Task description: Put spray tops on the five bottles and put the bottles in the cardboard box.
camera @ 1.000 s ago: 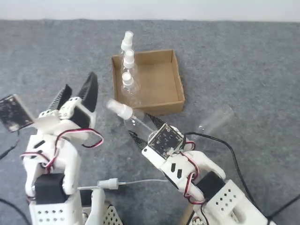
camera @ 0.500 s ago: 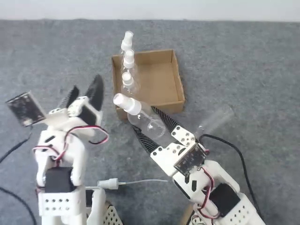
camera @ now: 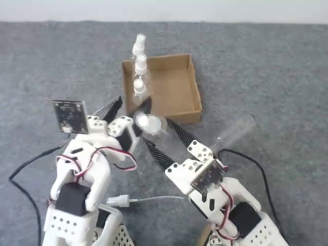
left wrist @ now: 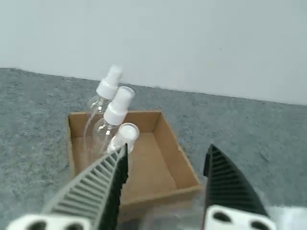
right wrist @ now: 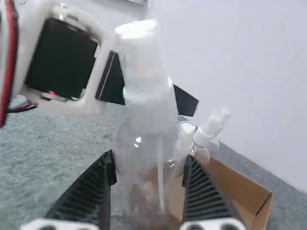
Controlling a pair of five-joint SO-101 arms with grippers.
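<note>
Three capped bottles (camera: 140, 65) line the left wall of the cardboard box (camera: 177, 92) on my grey desk (camera: 266, 66), with a white wall (left wrist: 192, 38) behind. Whether all three sit inside, I cannot tell. My right end effector (camera: 156, 131) clamps a fourth bottle (camera: 149, 122), its body blurred. The left end effector (camera: 129, 107) gapes wide just beside it.

the left gripper (camera: 131, 107) swung right, bringing its spread jaws up beside the bottle (camera: 149, 123), which the right gripper (camera: 157, 132) had tipped further upright.

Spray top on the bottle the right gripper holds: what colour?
White spray top on a clear bottle; clearest in the right wrist view.
</note>
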